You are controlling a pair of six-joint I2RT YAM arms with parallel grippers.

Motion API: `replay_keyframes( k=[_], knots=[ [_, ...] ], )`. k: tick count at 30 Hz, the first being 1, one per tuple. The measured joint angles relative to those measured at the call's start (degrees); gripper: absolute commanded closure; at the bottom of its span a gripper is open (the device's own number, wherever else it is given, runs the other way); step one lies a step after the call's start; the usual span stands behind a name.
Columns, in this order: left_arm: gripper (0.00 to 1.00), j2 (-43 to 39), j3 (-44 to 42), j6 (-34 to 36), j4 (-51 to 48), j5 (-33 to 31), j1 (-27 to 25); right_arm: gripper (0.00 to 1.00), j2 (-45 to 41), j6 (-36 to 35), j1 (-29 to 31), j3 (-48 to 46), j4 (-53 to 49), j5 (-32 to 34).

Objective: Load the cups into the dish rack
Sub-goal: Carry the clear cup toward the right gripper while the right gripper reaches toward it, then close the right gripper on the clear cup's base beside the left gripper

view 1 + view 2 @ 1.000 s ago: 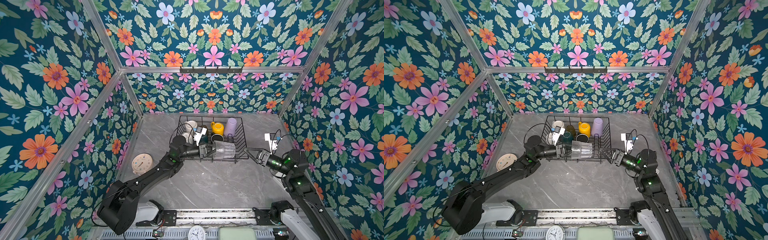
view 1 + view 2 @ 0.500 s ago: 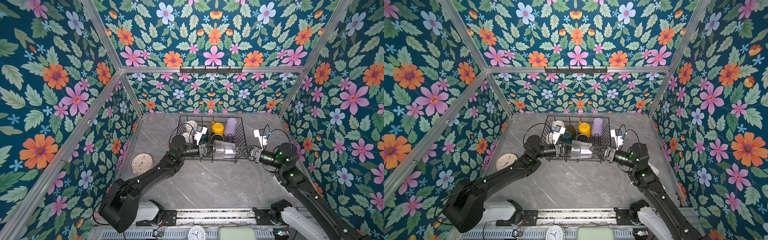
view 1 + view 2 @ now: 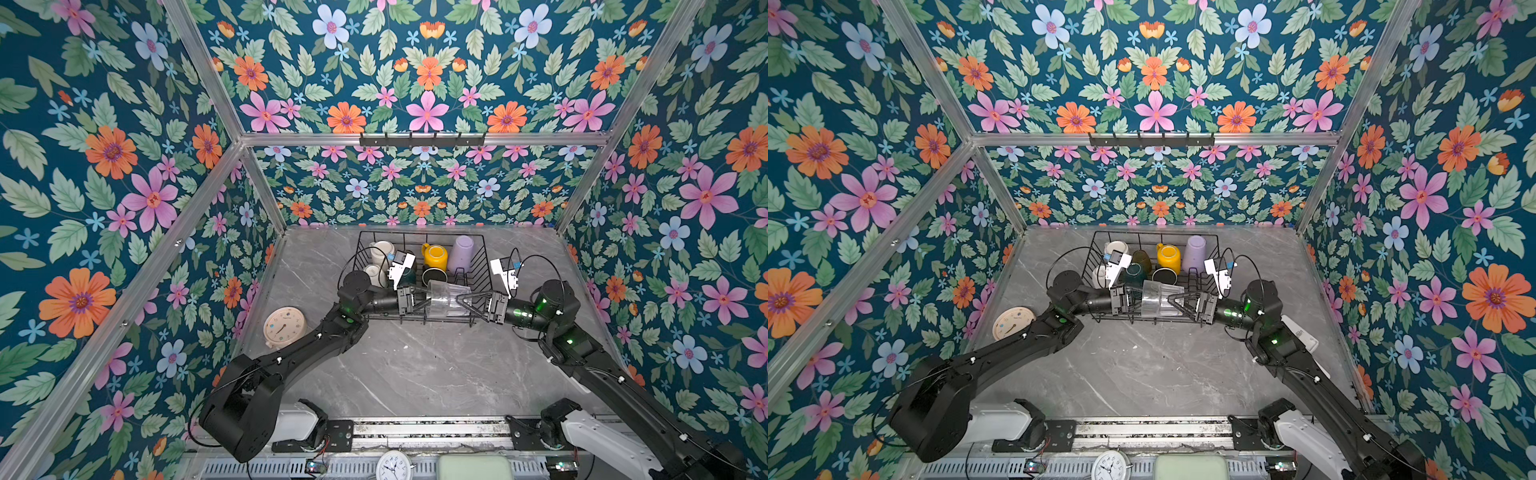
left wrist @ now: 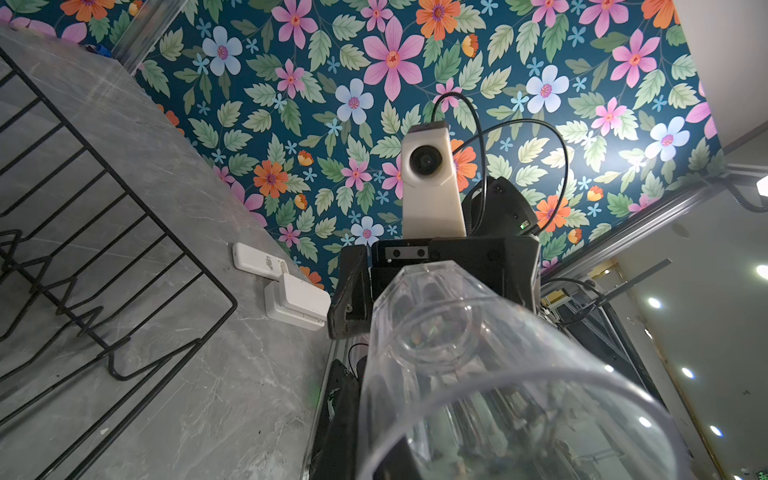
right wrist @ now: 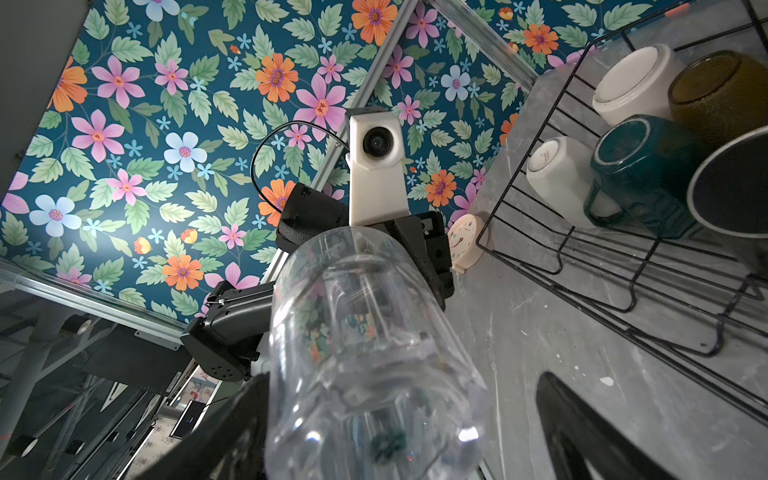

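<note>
Top views first. My left pincer [image 3: 428,296] is clamped narrow on the clear glass [image 3: 446,297]. The glass hangs on its side over the near rail of the dish rack [image 3: 482,257], just below frame centre. Its long axis runs left to right, straight along the line between my two pincers. My right pincer [image 3: 461,300] reaches in from the right, jaws spread wide around the glass's right-hand end. Both top views agree.

Left wrist view now. The glass's [image 4: 478,374] open mouth fills the lower right and its base points away at the right pincer's body, so my left pincer has the rim end. The rack wires [image 4: 124,199] at left are bare.

Right wrist view. The base [image 5: 365,353] sits low centre between my fingers [image 5: 582,436]. The right-hand finger stands clear, with tabletop [image 5: 519,324] showing between it and the glass. The left-hand finger looks close, but I cannot tell whether it touches. My right pincer is nearer the base, so I judge the next squeeze goes across the glass's short axis.

The teal mug [image 5: 640,174] and cream mug [image 5: 636,83] crowd the upper right. The rack wires at lower right lie open, and that looks like my free room.
</note>
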Motion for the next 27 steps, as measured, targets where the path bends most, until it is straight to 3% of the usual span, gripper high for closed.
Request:
replay_keyframes(
  k=[15,27],
  knots=[
    [1.0,0.6,-0.2,-1.7,2.2,1.9,0.3,0.31,3.9,0.3,2.4,1.3,4.8,-3.0],
    [1.0,1.1,-0.2,-3.3,4.4,3.6,0.4,0.24,5.5,0.2,3.3,1.8,6.1,-4.5]
  ],
)
